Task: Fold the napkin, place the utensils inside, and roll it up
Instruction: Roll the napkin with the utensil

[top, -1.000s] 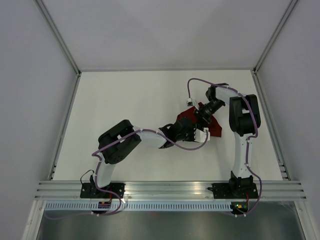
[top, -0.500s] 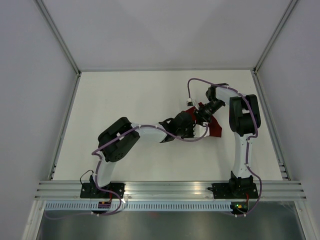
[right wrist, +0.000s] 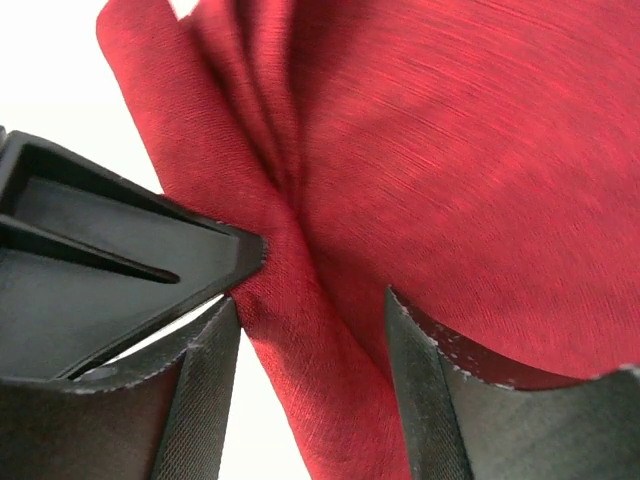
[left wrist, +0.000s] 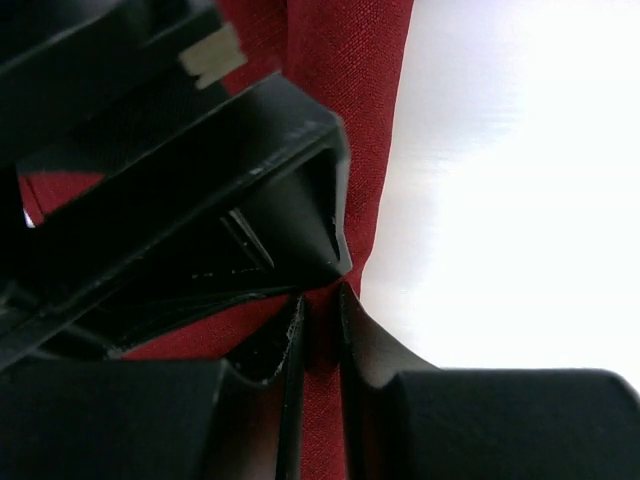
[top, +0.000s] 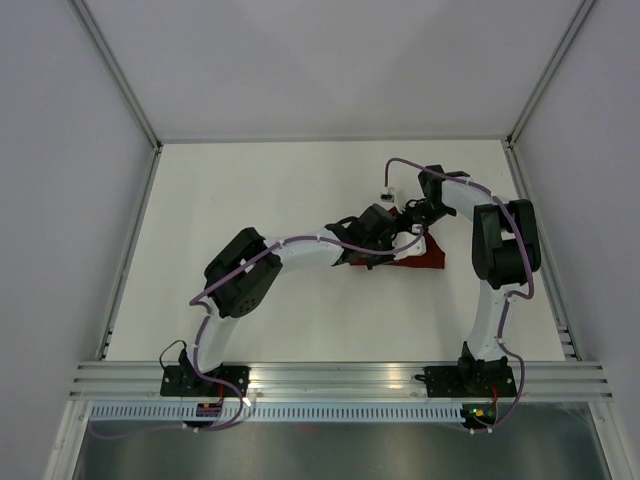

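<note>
The dark red napkin (top: 420, 259) lies crumpled right of the table's middle, mostly hidden under both grippers. My left gripper (top: 386, 230) is shut on a thin fold of the napkin (left wrist: 345, 90); in the left wrist view the cloth runs between its fingertips (left wrist: 320, 305). My right gripper (top: 409, 217) hangs over the same spot, fingers apart, straddling a ridge of the napkin (right wrist: 460, 150) in the right wrist view (right wrist: 312, 315). The two grippers nearly touch: the right gripper's black body (left wrist: 200, 170) fills the left wrist view. No utensils are in view.
The white table (top: 260, 200) is bounded by metal rails, with white walls on the left, right and far sides. The left arm's elbow (top: 240, 280) lies low across the middle of the table. Purple cables loop around both arms.
My left gripper has turned and closed over the napkin. The right arm has swung right, its wrist turned, and less napkin shows from above.
</note>
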Controlling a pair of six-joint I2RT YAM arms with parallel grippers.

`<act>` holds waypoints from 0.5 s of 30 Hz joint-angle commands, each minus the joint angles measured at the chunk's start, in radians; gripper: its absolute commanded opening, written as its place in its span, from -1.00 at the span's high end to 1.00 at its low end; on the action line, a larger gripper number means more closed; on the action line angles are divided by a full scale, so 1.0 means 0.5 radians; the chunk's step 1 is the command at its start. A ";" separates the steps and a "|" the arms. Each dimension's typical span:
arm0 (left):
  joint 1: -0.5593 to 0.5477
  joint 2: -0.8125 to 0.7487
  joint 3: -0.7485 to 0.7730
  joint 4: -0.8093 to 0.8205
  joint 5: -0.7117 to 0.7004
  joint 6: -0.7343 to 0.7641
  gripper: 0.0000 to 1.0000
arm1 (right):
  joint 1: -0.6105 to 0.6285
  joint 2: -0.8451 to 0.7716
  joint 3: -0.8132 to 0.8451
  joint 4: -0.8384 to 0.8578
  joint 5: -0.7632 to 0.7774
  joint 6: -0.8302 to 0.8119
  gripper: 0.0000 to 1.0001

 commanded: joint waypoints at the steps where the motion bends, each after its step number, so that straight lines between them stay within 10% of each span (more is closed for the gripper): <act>1: -0.046 0.064 0.079 -0.374 0.293 -0.231 0.95 | -0.123 -0.191 -0.033 0.707 0.258 0.455 -0.27; 15: -0.049 0.104 0.119 -0.605 0.438 -0.476 0.95 | -0.411 -0.666 -0.392 0.846 0.517 0.612 -0.27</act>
